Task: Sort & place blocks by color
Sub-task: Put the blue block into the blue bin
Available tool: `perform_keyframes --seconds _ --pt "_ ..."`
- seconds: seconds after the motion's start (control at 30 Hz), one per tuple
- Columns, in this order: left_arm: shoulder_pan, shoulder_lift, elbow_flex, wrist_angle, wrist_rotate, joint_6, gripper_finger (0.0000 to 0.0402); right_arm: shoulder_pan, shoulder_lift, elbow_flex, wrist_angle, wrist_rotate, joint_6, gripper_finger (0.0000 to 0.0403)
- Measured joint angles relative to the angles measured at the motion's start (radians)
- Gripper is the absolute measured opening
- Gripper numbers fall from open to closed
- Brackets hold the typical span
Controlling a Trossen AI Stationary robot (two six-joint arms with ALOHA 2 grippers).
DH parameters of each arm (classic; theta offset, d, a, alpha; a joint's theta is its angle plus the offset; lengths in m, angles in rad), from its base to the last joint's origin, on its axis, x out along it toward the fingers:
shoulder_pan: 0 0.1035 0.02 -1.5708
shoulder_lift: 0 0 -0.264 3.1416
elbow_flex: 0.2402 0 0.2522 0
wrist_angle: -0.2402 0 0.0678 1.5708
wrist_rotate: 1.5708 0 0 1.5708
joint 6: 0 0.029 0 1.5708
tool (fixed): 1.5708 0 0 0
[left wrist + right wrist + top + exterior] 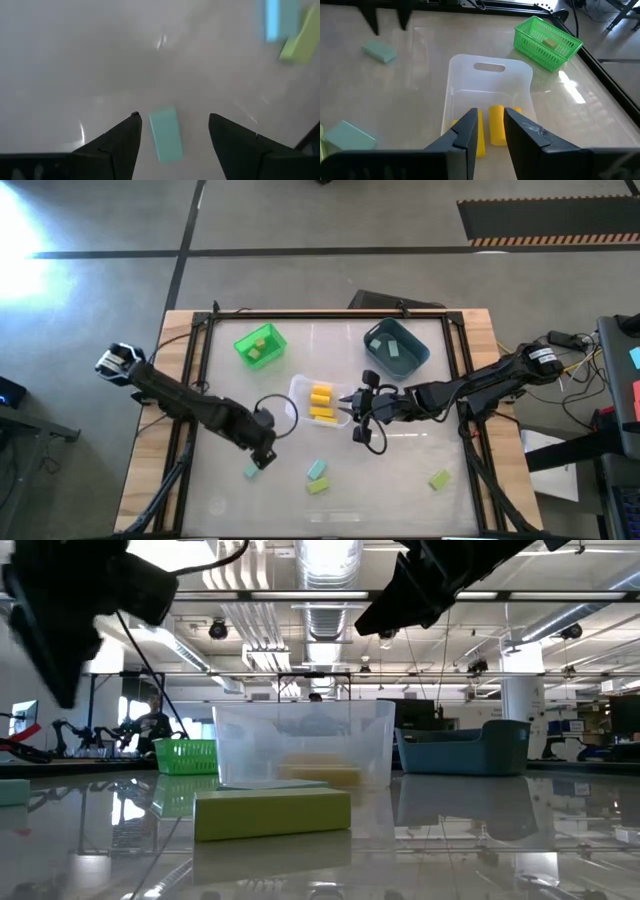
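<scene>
Seen from above, a bright green bin (pixel 260 345) is placed near the tabletop's far edge, left of middle, with two light green blocks inside it, and a dark blue-grey bin (pixel 396 347) is placed near the far edge, right of middle, with two pale blocks inside. A clear bin (pixel 318 399) at the middle of the tabletop (pixel 230 490) holds yellow blocks (pixel 321 402). The right gripper (pixel 349 407) is held over the clear bin's right rim. The left gripper (pixel 262 461) is held low over a pale teal block (pixel 250 472) toward the near edge, left of middle. A second teal block (pixel 317 470) and a light green block (pixel 318 486) are found touching near the middle of the near edge, and another light green block (pixel 439 478) lies toward the near right corner. In the low view, a light green block (pixel 272 812) is seen in front of the clear bin (pixel 304 745), with yellow showing through its wall. In the left wrist view, the fingers (pixel 117 145) are spread wide, and the teal block (pixel 165 134) lies on the tabletop between them, untouched. In the right wrist view, the fingers (pixel 465 131) are seen close together with a narrow gap and nothing gripped, above the yellow blocks (pixel 497 124) in the clear bin (pixel 490 70).
</scene>
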Motion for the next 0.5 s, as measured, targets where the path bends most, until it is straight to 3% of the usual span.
perform_keyframes --seconds 0.23,0.5 --pt "-0.080 0.124 0.001 -0.019 0.067 -0.105 0.0215 0.000 0.000 -0.001 0.000 0.000 0.002 0.0071" --pt "-0.114 0.222 0.002 -0.012 0.105 -0.106 0.0215 0.000 0.000 -0.001 0.000 0.000 0.008 0.0070"
